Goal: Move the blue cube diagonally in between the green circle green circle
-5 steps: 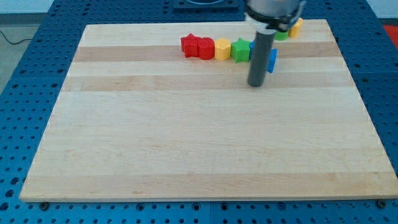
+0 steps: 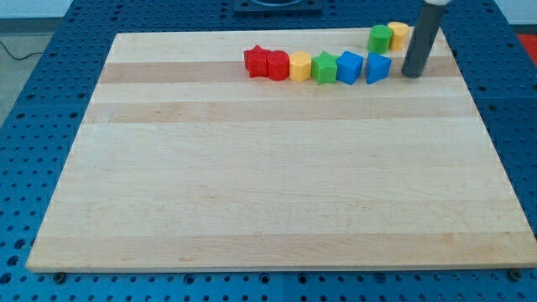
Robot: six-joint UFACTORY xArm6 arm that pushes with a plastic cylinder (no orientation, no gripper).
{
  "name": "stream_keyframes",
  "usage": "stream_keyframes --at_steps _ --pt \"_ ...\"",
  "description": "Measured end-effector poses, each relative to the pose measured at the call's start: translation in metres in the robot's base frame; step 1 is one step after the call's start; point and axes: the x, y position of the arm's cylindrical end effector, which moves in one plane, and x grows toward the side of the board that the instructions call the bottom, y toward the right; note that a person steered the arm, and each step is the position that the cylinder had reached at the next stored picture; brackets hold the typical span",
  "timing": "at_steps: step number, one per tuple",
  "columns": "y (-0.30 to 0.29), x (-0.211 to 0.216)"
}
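Observation:
The blue cube (image 2: 349,67) sits near the view's top, in a row of blocks. To its right lies a second blue block (image 2: 377,67), wedge-like in shape. The green circle (image 2: 380,38) stands up and to the right of the cube, touching a yellow block (image 2: 399,33) on its right. My tip (image 2: 411,74) rests on the board to the right of the second blue block, a short gap away, and below the yellow block. It touches no block.
Left of the blue cube the row runs on: a green star-like block (image 2: 325,67), a yellow block (image 2: 300,65), and two red blocks (image 2: 278,65) (image 2: 257,60). The board's top edge (image 2: 277,33) is close behind the blocks.
My tip has moved right and up, from in front of the blue blocks to their right side. The two blue blocks, partly hidden before, now show in full.

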Motion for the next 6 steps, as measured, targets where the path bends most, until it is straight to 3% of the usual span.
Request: stream_keyframes --at_steps 1,2,3,4,5,6 --pt "-0.042 0.025" --pt "-0.098 0.020" --pt "-0.107 -0.008" --pt "-0.071 -0.025" --pt "-0.056 -0.032" --pt "-0.076 -0.027"
